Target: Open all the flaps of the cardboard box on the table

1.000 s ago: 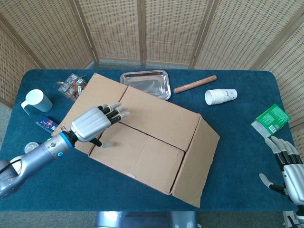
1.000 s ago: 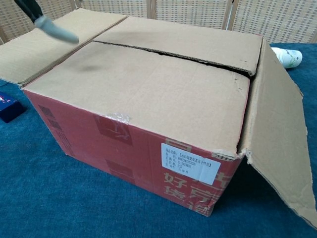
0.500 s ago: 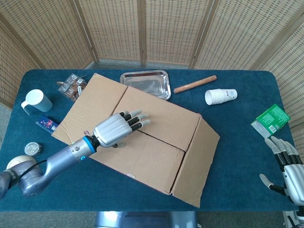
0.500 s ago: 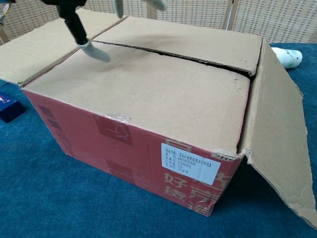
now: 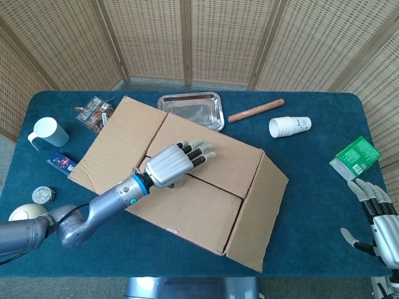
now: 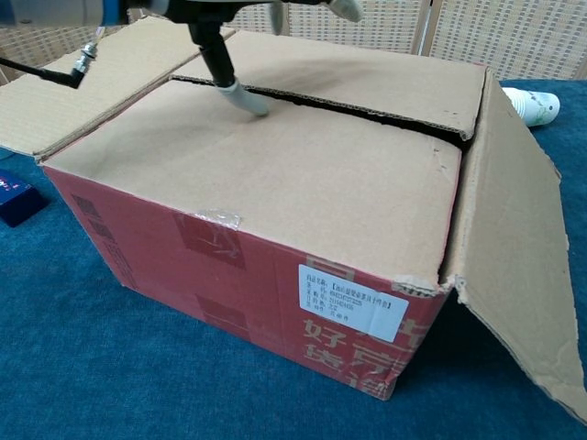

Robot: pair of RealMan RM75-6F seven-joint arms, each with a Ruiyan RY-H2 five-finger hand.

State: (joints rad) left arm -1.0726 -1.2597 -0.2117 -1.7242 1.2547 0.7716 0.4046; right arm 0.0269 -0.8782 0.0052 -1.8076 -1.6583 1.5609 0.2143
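The cardboard box sits mid-table, red-sided in the chest view. Its two long top flaps lie flat and meet at a seam. The left end flap and the right end flap are folded outward. My left hand hovers over the seam with fingers spread, holding nothing; its thumb touches the near flap by the seam. My right hand stays open at the table's far right edge, away from the box.
Behind the box lie a metal tray, a wooden rolling pin and stacked paper cups. A green box is at the right. A mug, snack packets and a small blue pack sit at the left.
My left hand has moved rightward across the box top, from the left end flap to above the centre seam. The right hand and the flaps have not moved.
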